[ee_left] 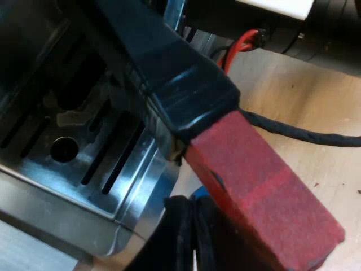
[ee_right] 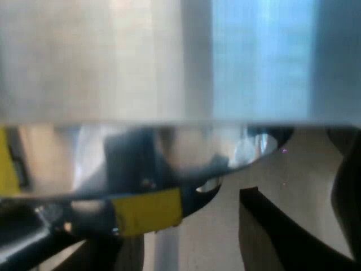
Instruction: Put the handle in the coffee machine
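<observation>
The holder's dark handle [ee_left: 169, 73] runs close across the left wrist view, its red end [ee_left: 265, 192] nearest the camera. It hangs just above the espresso machine's slotted metal drip tray [ee_left: 84, 164]. My left gripper [ee_left: 194, 226] is shut on nothing, with its black fingertips together just under the handle. The holder's metal head is hidden. In the right wrist view a shiny metal body with a curved lower rim [ee_right: 169, 164] stands very near. My right gripper [ee_right: 282, 237] sits close below that rim.
A pale wooden tabletop [ee_left: 304, 101] lies beyond the tray's corner. A yellow patch [ee_right: 146, 212] sits under the metal rim. Dark parts of the other arm rise past the handle [ee_left: 316, 34].
</observation>
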